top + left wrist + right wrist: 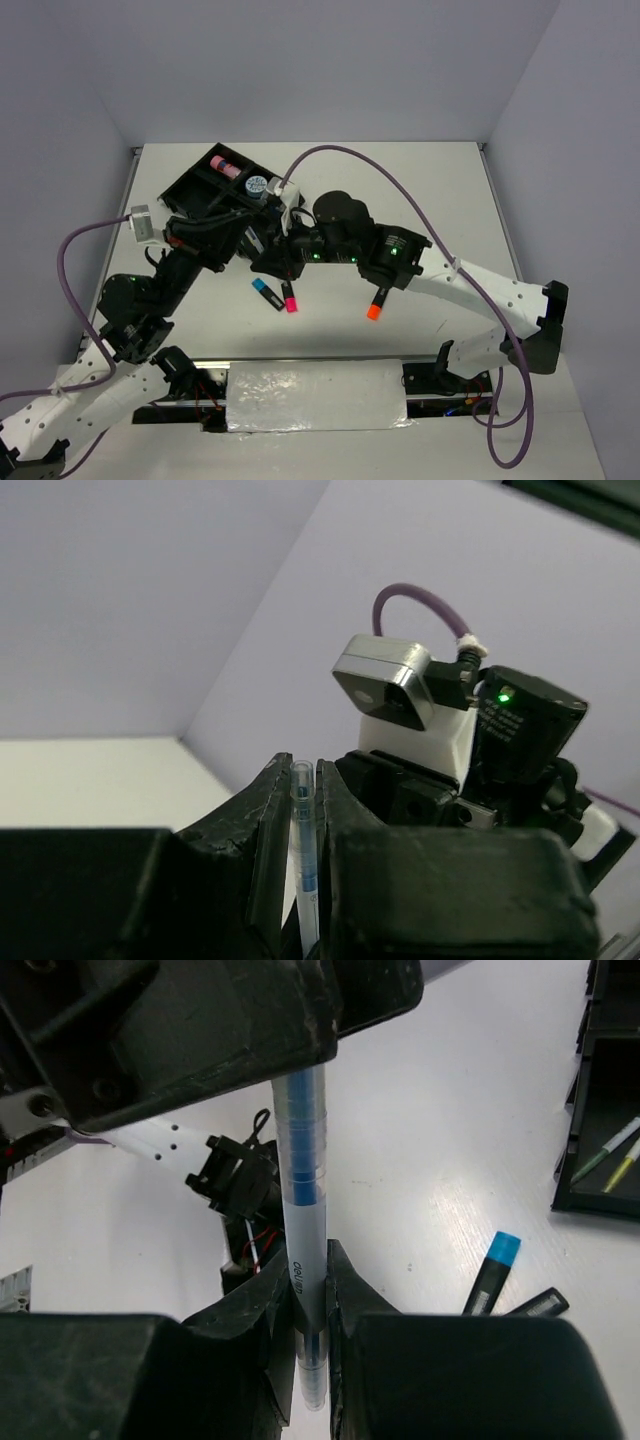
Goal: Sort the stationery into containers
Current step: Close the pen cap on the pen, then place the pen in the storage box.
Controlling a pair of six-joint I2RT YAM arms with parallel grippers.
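A clear pen with blue ink (303,1160) is held at both ends. My right gripper (308,1260) is shut on its lower part, and my left gripper (297,770) is shut on the other end of the pen (303,830). The two grippers meet above the table just in front of the black tray (200,185). The tray holds a pink-capped tube (224,165) and a round blue tub (257,185). A blue highlighter (264,290), a pink one (289,298) and an orange one (376,303) lie on the table below the grippers.
Thin pens (605,1150) lie in a tray compartment at the right edge of the right wrist view. A purple cable (400,190) arcs over the right arm. A white padded strip (315,395) lies along the near edge between the arm bases.
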